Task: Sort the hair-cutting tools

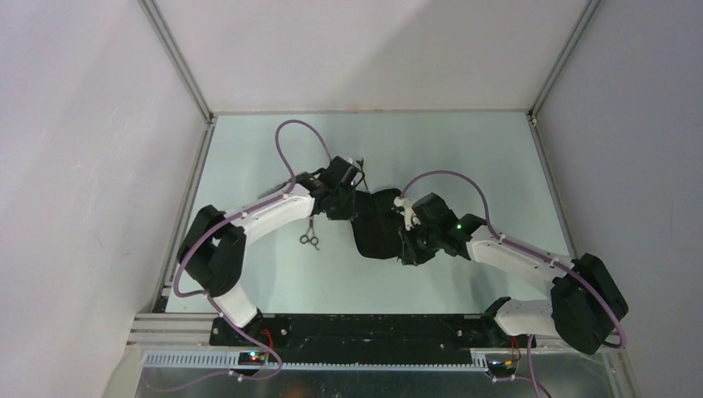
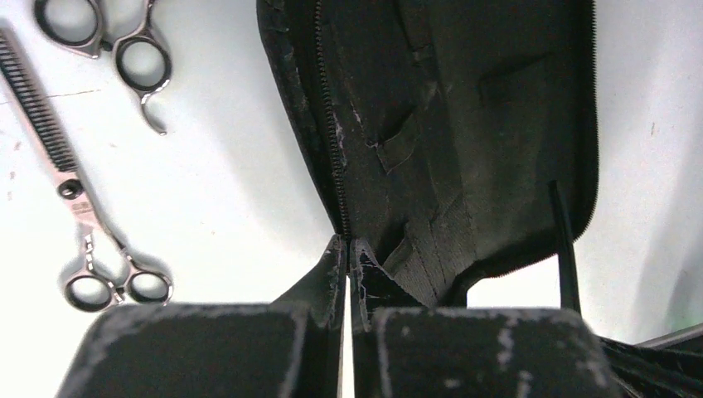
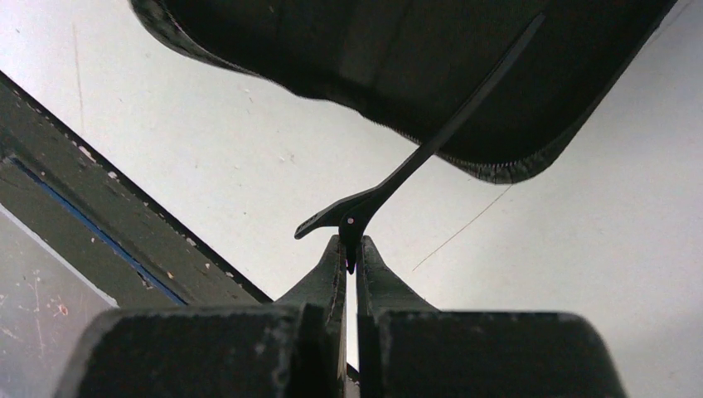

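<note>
The right pincer is clamping a thin black hair clip by its hinged end. The clip's long axis is slanting up-right, tip over the open pouch. The left pincer is pinching the pouch's zipper edge, with scissors lying on the tabletop nearby.

Pose: left arm stretched forward, right arm angled inward, wrists near each other. Grip: left gripper clamped on pouch edge; right gripper clamped on clip end.
</note>
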Available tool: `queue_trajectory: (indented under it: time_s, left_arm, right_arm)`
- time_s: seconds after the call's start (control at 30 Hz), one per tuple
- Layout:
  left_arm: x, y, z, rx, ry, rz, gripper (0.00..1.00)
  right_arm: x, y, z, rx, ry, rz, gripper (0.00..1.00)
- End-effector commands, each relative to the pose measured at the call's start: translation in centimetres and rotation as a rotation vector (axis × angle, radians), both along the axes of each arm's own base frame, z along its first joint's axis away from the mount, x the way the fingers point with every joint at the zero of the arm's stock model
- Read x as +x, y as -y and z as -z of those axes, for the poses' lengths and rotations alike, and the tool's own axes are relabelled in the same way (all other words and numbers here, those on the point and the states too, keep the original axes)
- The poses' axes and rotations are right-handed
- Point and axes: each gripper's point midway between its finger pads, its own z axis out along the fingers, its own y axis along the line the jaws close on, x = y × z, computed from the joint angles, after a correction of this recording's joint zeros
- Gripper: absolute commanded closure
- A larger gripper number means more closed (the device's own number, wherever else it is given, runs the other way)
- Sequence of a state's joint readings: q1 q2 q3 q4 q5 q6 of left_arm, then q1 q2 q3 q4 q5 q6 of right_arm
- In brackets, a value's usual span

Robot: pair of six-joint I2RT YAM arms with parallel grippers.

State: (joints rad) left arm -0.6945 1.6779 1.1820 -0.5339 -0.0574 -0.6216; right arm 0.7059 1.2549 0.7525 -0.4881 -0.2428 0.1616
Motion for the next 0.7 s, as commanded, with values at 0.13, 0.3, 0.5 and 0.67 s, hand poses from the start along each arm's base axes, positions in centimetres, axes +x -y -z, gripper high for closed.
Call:
queue_trajectory:
  time_s: [0.13, 0.3, 0.5, 0.67]
  left_arm:
    - [-0.1, -1.4, -2.4, 0.056, 0.065, 0.039, 1.00]
    - [-0.1, -1.3, -2.5, 0.059, 0.062, 0.067, 1.00]
    - [-0.4, -1.4, -2.6, 0.070, 0.058, 0.096, 1.00]
    - [-0.5, -1.5, -2.7, 0.085, 0.053, 0.122, 1.00]
  right_arm:
    - [-0.2, -2.1, 1.7, 0.069, -0.048, -0.053, 1.00]
    - [1.0, -2.8, 2.1, 0.081, -0.007, -0.063, 1.00]
    - [2.6, -2.9, 2.2, 0.107, 0.019, -0.059, 1.00]
    - [4.3, -2.9, 2.5, 0.099, 0.018, -0.052, 1.00]
